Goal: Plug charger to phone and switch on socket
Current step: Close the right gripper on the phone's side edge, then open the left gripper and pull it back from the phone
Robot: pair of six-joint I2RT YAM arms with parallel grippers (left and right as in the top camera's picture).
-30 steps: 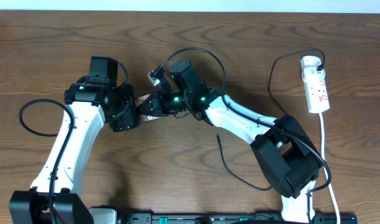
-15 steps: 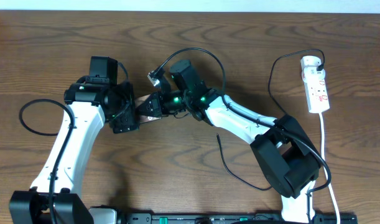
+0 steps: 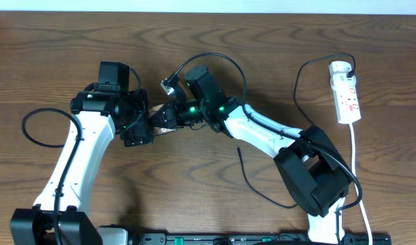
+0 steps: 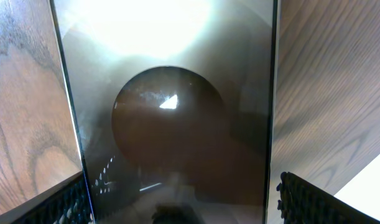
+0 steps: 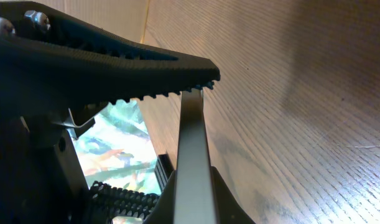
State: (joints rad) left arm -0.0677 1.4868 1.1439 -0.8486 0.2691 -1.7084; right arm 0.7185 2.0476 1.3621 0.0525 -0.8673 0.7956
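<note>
The phone [image 4: 168, 124], a flat, glossy, dark brown rectangular slab with a darker oval on its face, is held in the air over the middle left of the brown wood-grain tabletop [image 3: 58, 54], between the two arms' ends. The left tool [image 3: 145, 124], black on a white arm, pinches the phone across its width: in the left wrist view its textured black pads [image 4: 62, 205] press against the slab's two long edges. The right tool [image 3: 165, 117] meets the phone from the other side. In the right wrist view the slab shows edge-on, and the tip of a black toothed finger [image 5: 127, 59] touches its end, and that tool is clamped on it. The socket [image 3: 346, 95], a narrow white power strip with red markings, lies at the far right edge, well apart from the phone, with its white cord [image 3: 357, 170] trailing down the tabletop. The charger [image 3: 295, 92], a long thin black cable, has its black plug at the socket's top end and curves left and down behind the right arm. A thin black end lies loose on the tabletop below that arm's forearm.
</note>
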